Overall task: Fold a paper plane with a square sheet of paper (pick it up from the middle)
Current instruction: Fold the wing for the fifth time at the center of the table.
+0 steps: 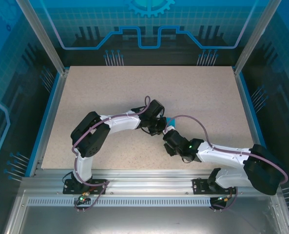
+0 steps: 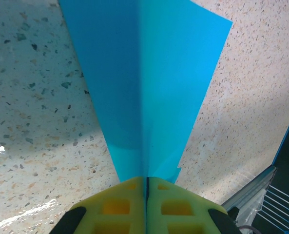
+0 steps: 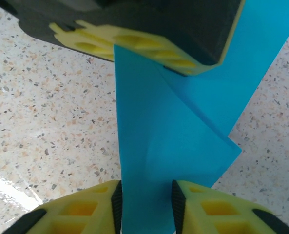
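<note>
In the left end effector (image 2: 146, 187) (clamped), the folded sheet (image 2: 149, 87) extends straight outward.

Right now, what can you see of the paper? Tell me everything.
The paper is thin, plain teal-blue and matte. It is folded along a sharp centre crease, and the right wrist view shows a diagonal fold near one corner. It looks held off the speckled table, near its middle. The left gripper is shut on the creased edge. The right gripper has its jaws apart with the paper between them.
</note>
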### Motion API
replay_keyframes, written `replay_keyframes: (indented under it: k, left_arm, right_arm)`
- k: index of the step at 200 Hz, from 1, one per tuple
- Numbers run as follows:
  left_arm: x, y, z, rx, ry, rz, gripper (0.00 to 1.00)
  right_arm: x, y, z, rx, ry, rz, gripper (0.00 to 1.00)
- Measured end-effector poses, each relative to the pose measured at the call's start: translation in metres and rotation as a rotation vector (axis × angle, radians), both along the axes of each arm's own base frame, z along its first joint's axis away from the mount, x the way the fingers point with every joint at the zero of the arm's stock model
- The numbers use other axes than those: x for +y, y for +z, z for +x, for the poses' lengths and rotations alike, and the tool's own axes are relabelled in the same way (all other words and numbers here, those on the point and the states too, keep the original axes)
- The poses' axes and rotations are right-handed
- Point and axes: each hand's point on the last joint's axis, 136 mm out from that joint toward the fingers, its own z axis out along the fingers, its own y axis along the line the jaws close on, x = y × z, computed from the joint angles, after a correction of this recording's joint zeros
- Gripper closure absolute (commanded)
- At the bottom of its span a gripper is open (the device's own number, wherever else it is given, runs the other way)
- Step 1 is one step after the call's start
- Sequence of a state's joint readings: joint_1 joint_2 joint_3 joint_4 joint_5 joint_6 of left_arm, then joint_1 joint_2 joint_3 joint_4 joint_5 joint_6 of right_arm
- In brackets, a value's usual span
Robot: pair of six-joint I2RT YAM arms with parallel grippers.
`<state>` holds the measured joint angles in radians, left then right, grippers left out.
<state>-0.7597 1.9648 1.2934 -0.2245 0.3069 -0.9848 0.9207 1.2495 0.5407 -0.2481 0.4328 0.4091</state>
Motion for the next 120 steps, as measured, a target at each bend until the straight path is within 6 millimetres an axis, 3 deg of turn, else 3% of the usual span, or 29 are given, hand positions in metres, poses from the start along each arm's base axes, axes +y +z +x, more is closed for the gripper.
replay_keyframes:
  k: [60, 88, 120]
  left_arm:
    - [-0.001, 0.001, 0.001, 0.002, -0.001, -0.004, 0.9]
    - [-0.0003, 0.0005, 0.0015, 0.003, 0.0, -0.002, 0.84]
    - [0.0016, 0.0, 0.0027, -0.001, -0.002, 0.002, 0.61]
  right_arm:
    - [-0.0052, -0.0004, 0.002, -0.007, -0.029, -0.039, 0.92]
    - [-0.006, -0.0019, 0.0025, 0.003, -0.046, -0.04, 0.96]
    - [-0.0048, -0.007, 0.0021, 0.049, -0.067, 0.004, 0.99]
